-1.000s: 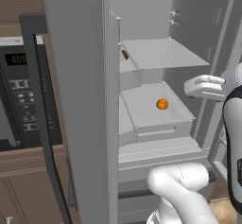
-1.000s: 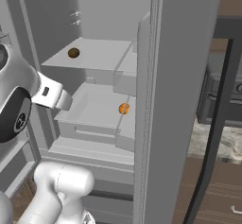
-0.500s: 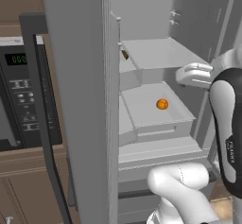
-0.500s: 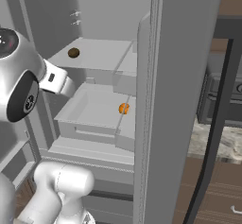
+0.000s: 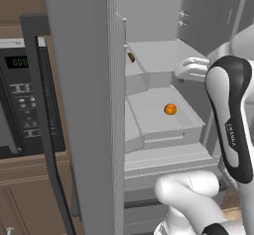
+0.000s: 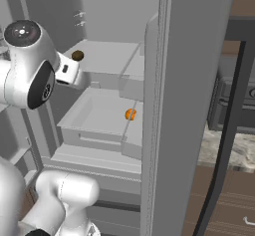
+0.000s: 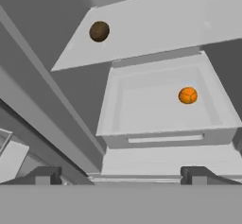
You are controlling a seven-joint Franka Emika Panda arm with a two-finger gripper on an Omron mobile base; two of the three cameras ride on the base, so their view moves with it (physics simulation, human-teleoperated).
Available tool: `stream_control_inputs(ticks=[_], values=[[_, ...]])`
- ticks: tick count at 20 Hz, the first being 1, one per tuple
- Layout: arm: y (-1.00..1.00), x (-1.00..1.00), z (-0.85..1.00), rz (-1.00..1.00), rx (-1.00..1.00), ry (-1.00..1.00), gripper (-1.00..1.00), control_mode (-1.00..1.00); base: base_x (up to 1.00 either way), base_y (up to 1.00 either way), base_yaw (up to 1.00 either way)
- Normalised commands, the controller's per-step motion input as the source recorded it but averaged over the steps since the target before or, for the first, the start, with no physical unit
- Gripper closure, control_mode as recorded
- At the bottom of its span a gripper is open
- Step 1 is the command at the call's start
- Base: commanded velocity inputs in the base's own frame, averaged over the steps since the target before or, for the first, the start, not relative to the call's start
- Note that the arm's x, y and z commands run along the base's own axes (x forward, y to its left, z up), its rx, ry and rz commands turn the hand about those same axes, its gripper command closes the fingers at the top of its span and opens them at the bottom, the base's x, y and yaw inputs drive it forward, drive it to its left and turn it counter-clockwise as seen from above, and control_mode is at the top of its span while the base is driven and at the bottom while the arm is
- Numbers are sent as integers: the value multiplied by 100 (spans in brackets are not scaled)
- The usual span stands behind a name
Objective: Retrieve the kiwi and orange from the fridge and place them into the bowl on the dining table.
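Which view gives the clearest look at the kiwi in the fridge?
The hand view: the kiwi lies whole and unobstructed on the upper shelf. The right base view shows it small beside the arm; in the left base view the door edge half hides it.

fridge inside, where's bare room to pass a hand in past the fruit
In the fridge, the upper shelf is bare right of the kiwi, which sits near its left end. The drawer tray below is bare left of the orange, which lies near its right wall. It is tightest between the orange and that wall.
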Motion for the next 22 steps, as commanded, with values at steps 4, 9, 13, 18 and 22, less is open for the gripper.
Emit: stream_control_inputs(ticks=[4, 9, 13, 18, 22], values=[[5, 57, 0, 10, -4, 0, -100, -100, 0, 0, 0], [17, 47, -2, 10, -9, -5, -100, -100, 0, 0, 0], [19, 46, 0, 11, -10, -2, -100, -100, 0, 0, 0], [21, 46, 0, 11, -8, 0, -100, -100, 0, 0, 0], [21, 38, 0, 6, -3, 0, -100, -100, 0, 0, 0]])
